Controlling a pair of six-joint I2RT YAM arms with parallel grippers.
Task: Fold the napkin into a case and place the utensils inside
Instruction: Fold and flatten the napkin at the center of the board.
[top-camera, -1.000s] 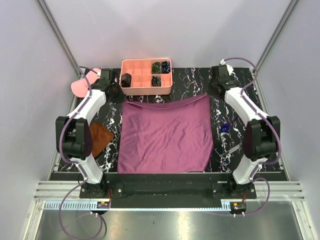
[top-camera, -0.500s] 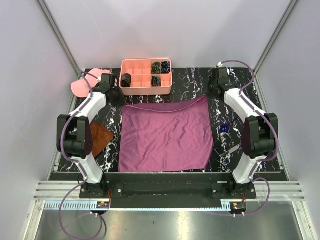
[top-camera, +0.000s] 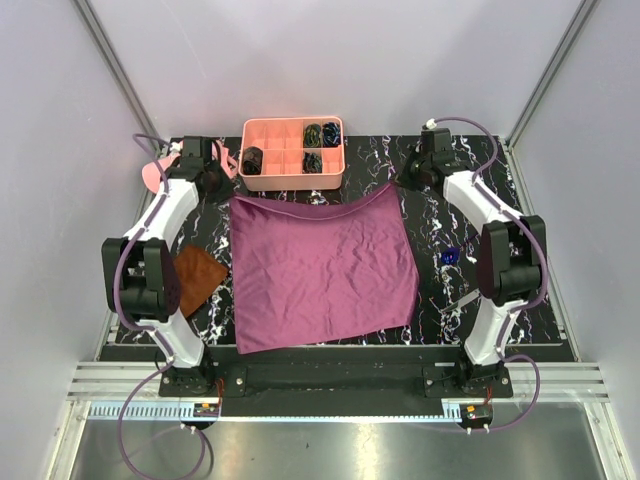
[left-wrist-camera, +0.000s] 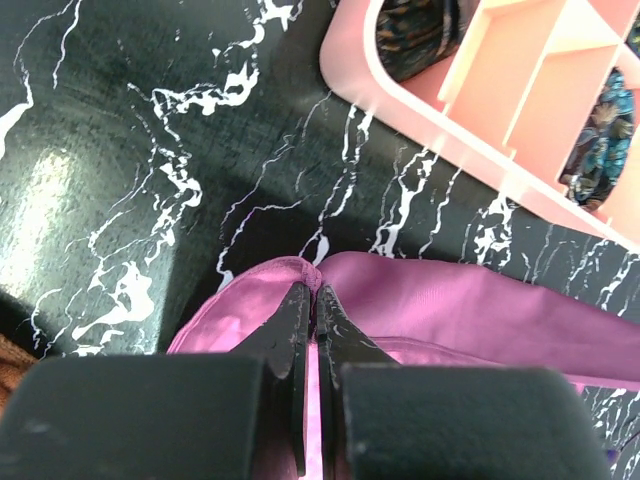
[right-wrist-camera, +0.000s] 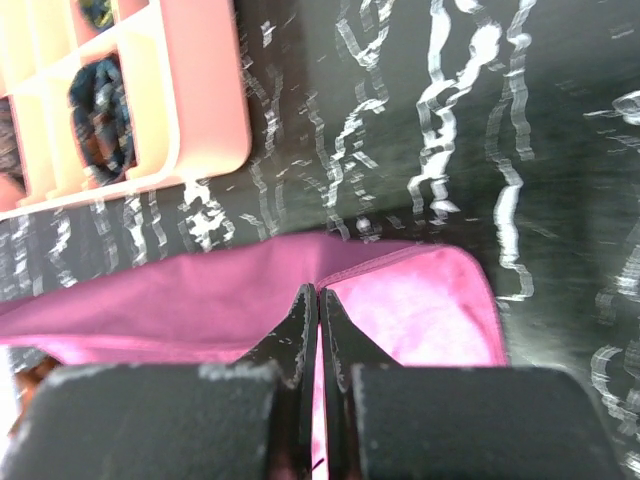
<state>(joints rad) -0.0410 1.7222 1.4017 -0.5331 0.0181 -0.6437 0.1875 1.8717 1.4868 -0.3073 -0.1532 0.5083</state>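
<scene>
The napkin (top-camera: 320, 265) is magenta-purple with a slight sheen, and the tabletop (top-camera: 440, 215) is black with white marble veins. The tray (top-camera: 290, 183) is salmon pink, the small cloth (top-camera: 197, 278) rust brown, my fingers (left-wrist-camera: 285, 335) plain black.

Rumpled magenta napkin (top-camera: 320, 270); utensils (top-camera: 466, 298) seemingly rightward

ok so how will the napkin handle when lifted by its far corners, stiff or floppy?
Probably floppy: the napkin is creased all over, and its far edge sags between the pinched corners. Likely light: the left tool and right tool each hold a corner with just the fingertips. Its slight sheen hints that it may slip.
</scene>
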